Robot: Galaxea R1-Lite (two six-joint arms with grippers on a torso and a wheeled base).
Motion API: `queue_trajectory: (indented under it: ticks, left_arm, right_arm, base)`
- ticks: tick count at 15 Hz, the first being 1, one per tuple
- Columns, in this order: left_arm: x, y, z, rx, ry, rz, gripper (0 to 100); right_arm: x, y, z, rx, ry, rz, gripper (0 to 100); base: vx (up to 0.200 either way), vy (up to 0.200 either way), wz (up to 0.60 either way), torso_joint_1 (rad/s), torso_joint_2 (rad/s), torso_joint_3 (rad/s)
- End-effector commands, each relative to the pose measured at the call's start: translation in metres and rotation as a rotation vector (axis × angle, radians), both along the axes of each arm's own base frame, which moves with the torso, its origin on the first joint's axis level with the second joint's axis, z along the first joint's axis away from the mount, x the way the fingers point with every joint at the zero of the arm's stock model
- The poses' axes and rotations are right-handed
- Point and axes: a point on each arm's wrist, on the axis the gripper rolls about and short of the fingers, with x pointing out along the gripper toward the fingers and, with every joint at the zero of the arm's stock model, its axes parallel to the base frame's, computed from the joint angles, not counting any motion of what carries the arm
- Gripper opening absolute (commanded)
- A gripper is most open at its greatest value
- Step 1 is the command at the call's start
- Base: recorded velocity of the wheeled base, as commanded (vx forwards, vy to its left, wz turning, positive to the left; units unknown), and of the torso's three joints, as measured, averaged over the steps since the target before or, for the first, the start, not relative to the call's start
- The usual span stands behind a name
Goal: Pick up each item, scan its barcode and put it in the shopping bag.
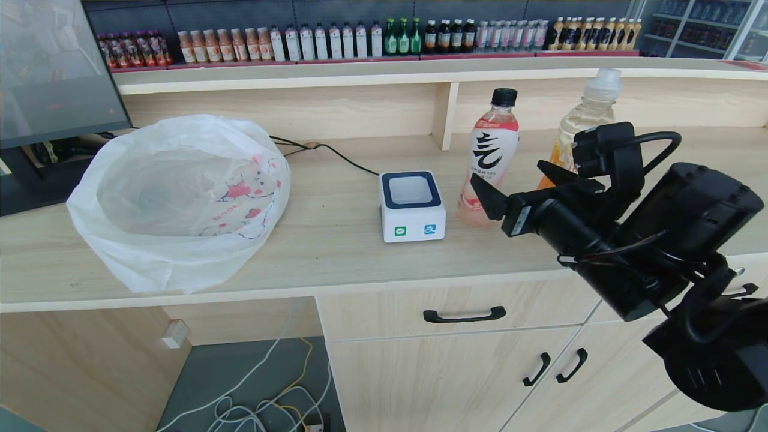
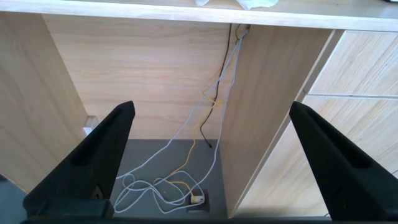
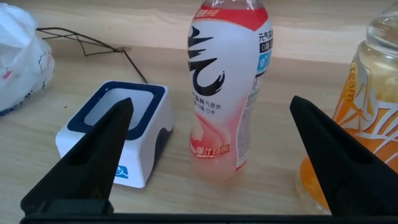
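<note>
A pink drink bottle [image 1: 489,159] with a black cap stands upright on the wooden counter [image 1: 336,246], right of the white scanner box [image 1: 412,207]. Behind it on the right stands an orange drink bottle [image 1: 585,129] with a clear cap. My right gripper [image 1: 522,185] hovers open just in front of the pink bottle [image 3: 227,93], its fingers apart on either side and not touching it; the scanner [image 3: 121,134] and orange bottle [image 3: 367,112] lie beside. An open white shopping bag [image 1: 180,198] sits at the counter's left. My left gripper [image 2: 212,106] is open, held in front of the counter, above its top.
A monitor [image 1: 54,66] stands at the far left behind the bag. A black cable [image 1: 327,150] runs along the counter's back. A raised ledge with a wooden divider [image 1: 445,114] backs the counter. Drawers [image 1: 464,314] are below, and loose cables [image 2: 168,180] lie on the floor.
</note>
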Motion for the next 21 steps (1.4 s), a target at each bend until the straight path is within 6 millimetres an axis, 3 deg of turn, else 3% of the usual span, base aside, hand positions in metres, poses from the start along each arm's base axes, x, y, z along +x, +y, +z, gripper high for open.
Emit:
queue_trajectory:
  ticks: [1, 3, 8, 21]
  left_arm:
    - [0.000, 0.000, 0.000, 0.000, 0.000, 0.000, 100]
    - [0.000, 0.000, 0.000, 0.000, 0.000, 0.001, 100]
    - [0.000, 0.000, 0.000, 0.000, 0.000, 0.001, 100]
    - [0.000, 0.000, 0.000, 0.000, 0.000, 0.001, 100]
  right_arm:
    - [0.012, 0.007, -0.008, -0.011, 0.021, -0.002, 100]
    - [0.016, 0.009, -0.010, -0.020, 0.044, 0.001, 100]
    - [0.033, -0.005, -0.011, 0.005, 0.073, -0.047, 100]
    - [0.077, 0.001, -0.003, 0.019, 0.045, -0.058, 100]
  base:
    - [0.000, 0.000, 0.00, 0.000, 0.00, 0.000]
    - [0.000, 0.000, 0.00, 0.000, 0.00, 0.000]
    - [0.000, 0.000, 0.00, 0.000, 0.00, 0.000]
    - [0.000, 0.000, 0.00, 0.000, 0.00, 0.000]
